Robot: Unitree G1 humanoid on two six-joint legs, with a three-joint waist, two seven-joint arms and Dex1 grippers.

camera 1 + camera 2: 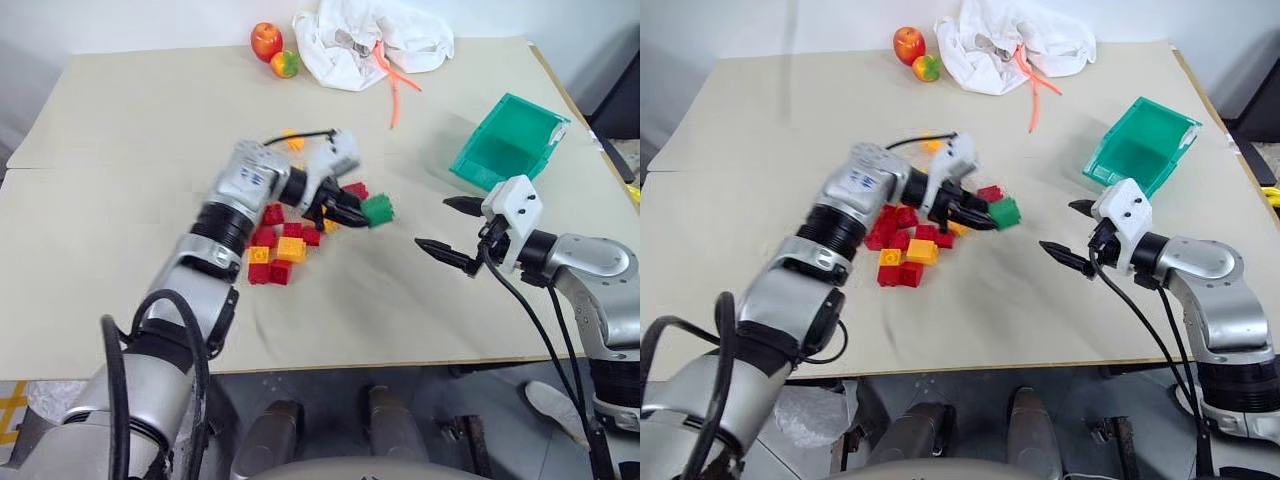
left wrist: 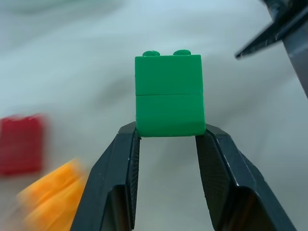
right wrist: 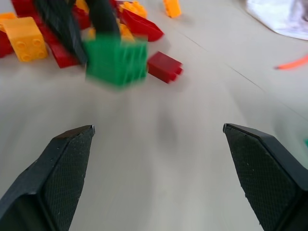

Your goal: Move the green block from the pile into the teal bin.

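Note:
My left gripper [image 1: 350,212] is shut on the green block [image 1: 378,210], held just above the table at the right edge of the pile [image 1: 280,245] of red and yellow-orange bricks. In the left wrist view the green block [image 2: 168,95] sits clamped between the two black fingertips, studs up. My right gripper [image 1: 445,225] stands open to the right of the block, fingers spread wide and pointing toward it, nothing between them. The teal bin [image 1: 508,142] lies tilted on the table behind the right gripper. In the right wrist view the green block [image 3: 116,60] hangs ahead of the open fingers.
At the table's far edge lie two fruits [image 1: 272,48], a crumpled white cloth [image 1: 365,40] and an orange strip [image 1: 397,92]. A single red brick [image 3: 164,67] lies apart from the pile. The table's front edge runs close below both arms.

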